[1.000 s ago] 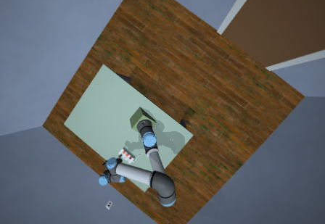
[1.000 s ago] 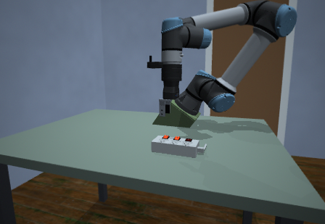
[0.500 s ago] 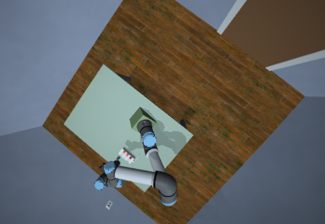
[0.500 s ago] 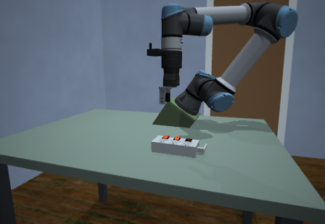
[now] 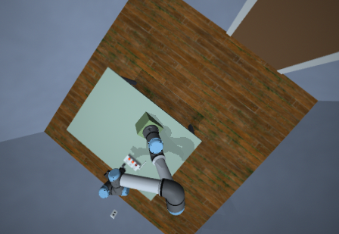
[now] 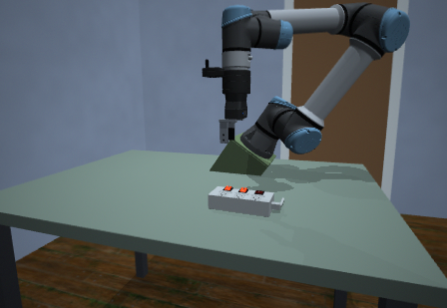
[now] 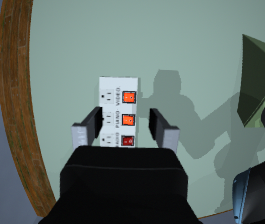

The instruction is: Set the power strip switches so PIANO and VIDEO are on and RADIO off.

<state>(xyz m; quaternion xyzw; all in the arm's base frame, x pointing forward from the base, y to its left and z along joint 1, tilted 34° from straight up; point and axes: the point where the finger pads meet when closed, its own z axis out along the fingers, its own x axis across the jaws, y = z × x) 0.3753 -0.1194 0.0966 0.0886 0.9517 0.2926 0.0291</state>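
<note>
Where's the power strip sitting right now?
The power strip lies flat on the table, below the raised open gripper and just in front of the green wedge base, exterior view.

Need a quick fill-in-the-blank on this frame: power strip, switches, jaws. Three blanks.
1. The power strip lies flat on the ___.
2. Of its three switches, ___ glow bright orange.
3. The gripper hangs above the strip with its jaws ___, holding nothing.

Missing words: table; two; open
</note>
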